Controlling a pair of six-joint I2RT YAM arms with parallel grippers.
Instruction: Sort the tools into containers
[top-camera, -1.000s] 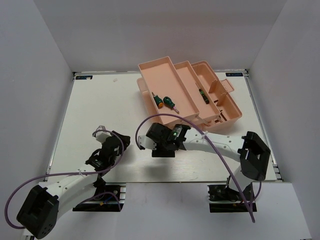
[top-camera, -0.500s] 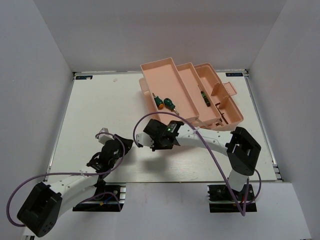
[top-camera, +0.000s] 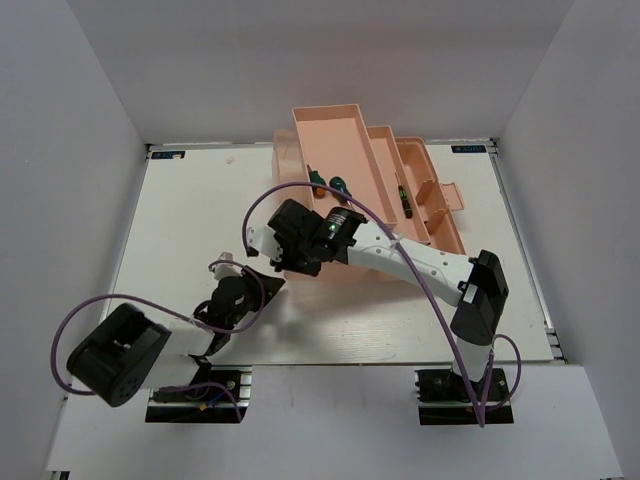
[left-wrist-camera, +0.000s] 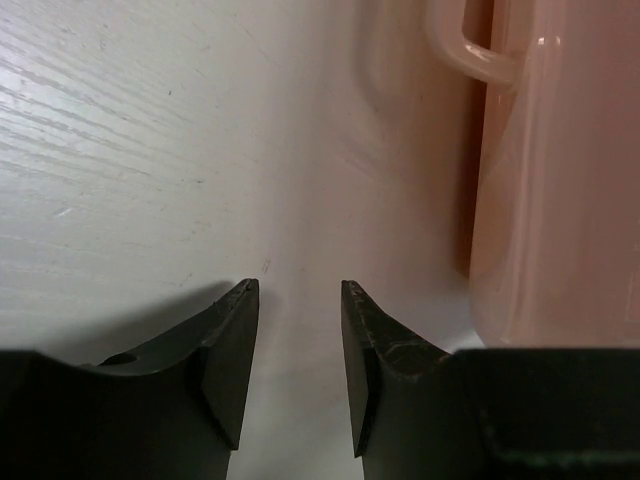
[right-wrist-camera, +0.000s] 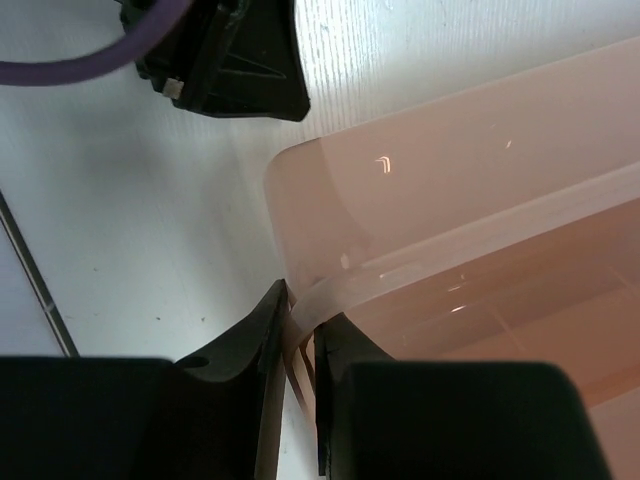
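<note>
Firmly pinched between the right fingers (right-wrist-camera: 270, 325): a thin pale rim at one corner of the peach-pink toolbox (right-wrist-camera: 480, 230), with nothing but that rim in the narrow gap. Just past the corner, bare white worktop (right-wrist-camera: 130, 230), and beyond it a dark part of the left arm (right-wrist-camera: 225, 55). From above, gripped at the near left end of the toolbox, that corner hidden under the right arm's wrist.

Then the left fingers (left-wrist-camera: 235, 330): spread a little, gripping nothing, only worktop visible in the gap. Set low, just beside the toolbox wall on their right; cannot tell whether touching it. Farther along that wall, a moulded loop (left-wrist-camera: 465, 55).

Outward to the compartments, lying open in stepped parts side by side. In the wide tray (top-camera: 335, 140) on the left: a stubby green-handled screwdriver (top-camera: 317, 183) and a second green-handled screwdriver (top-camera: 340, 185), close together toward the tray's near end, just beyond the right arm's wrist; far half of that tray bare. In the narrower middle tray (top-camera: 385, 155): a thin black-and-green screwdriver (top-camera: 403, 200), lying lengthwise. On the right, the divided section (top-camera: 445, 205), contents too small to tell.
</note>
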